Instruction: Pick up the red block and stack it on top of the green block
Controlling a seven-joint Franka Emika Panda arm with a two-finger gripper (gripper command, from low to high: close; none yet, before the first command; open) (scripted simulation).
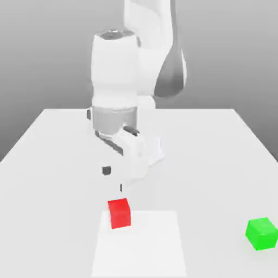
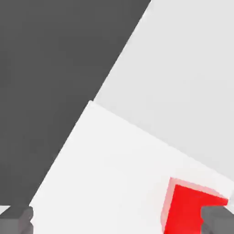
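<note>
While the hand (image 2: pixel 116 220) hangs above the red block (image 1: pixel 119 214), its fingers stand spread, presumably to admit the cube; in the hand view it sits off-centre near one fingertip, so centring seems needed first. The green block (image 1: pixel 261 234), toward the exterior view's right, rests apart on the desk (image 1: pixel 212 168), leaving its top free for stacking.

A simulated tabletop (image 1: pixel 206 179) under plain grey backdrop.
</note>
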